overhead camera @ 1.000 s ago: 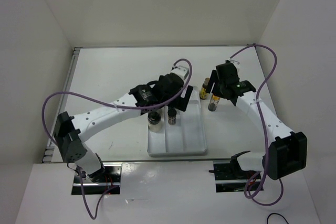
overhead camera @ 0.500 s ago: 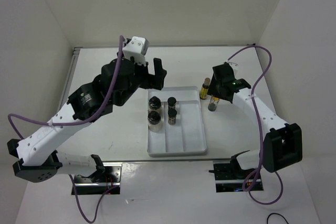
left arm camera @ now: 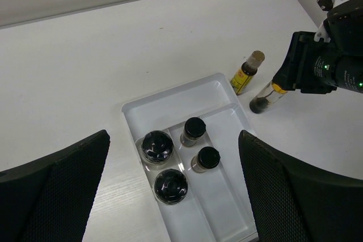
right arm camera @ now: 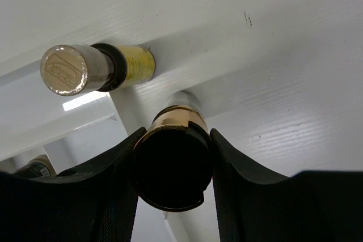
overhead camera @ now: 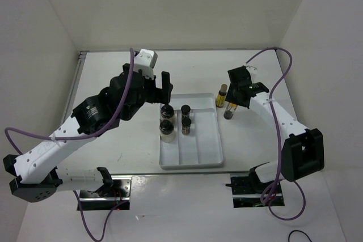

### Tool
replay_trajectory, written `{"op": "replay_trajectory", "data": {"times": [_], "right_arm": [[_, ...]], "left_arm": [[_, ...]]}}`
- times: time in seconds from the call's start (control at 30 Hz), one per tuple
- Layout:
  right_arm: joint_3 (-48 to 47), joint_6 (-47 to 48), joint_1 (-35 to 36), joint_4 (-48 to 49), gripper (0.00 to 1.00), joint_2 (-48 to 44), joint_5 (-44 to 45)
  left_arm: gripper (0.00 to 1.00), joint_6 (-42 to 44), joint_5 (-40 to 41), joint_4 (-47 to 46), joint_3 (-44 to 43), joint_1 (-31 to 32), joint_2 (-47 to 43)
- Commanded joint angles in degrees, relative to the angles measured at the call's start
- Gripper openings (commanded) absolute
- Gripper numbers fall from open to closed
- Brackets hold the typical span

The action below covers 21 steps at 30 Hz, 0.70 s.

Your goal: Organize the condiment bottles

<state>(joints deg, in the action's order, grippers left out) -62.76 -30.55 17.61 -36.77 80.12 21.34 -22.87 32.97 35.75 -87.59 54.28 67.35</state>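
Four of the six bottles already stand in the white three-lane plastic tray [overhead camera: 198,160], all toward its far end. Two squat wide glass jars with black caps [overhead camera: 167,129] sit one behind the other in the left lane. Two small dark brown bottles [overhead camera: 186,126] sit the same way in the middle lane. The right lane holds no bottle.

Just right of the tray's far right corner, on the white tabletop [overhead camera: 113,83], is a slim clear glass bottle with a black cap [overhead camera: 229,111]. The right gripper [overhead camera: 231,103] reaches down onto it from above. In the wrist view its fingers [right arm camera: 113,196] lie against both sides of the cap with no gap showing, so I judge the bottle pinched. It stands roughly upright, long axis near vertical, perhaps leaning a little.

The bare lane lies directly to its left, and the right arm is much the nearer one. That arm stretches forward from its base, wrist pitched down.

Just beyond, not touching, stands a slim yellow-labelled bottle with a pale metallic cap [overhead camera: 221,94].

Farther left, the left gripper [overhead camera: 163,86] hangs high by the tray's far left corner, fingers spread wide, holding nothing.
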Motion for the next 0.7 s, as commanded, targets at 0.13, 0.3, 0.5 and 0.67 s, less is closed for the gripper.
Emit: {"op": "replay_trajectory", "data": {"times": [0.13,0.3,0.5,0.67], "right_arm": [[-4.9,-0.4,3.0,-8.8,0.0,-0.7,3.0],[-8.5,-0.9,6.8,-12.8,0.0,-3.3,3.0],[-12.6,-2.0,11.4,-15.4,0.0,-5.3,3.0],[-14.0,-2.0,14.5,-14.9,0.0,-5.3,1.8]], "left_arm": [[1.0,-0.9,0.7,-1.7,0.5,-0.3,-1.4],[1.0,-1.6,1.2,-1.7,1.0,-0.3,-2.0],[1.0,-4.0,3.1,0.2,2.2,-0.3,-3.0],[1.0,-7.3,4.3,0.8,3.9,-0.9,-5.1]]}}
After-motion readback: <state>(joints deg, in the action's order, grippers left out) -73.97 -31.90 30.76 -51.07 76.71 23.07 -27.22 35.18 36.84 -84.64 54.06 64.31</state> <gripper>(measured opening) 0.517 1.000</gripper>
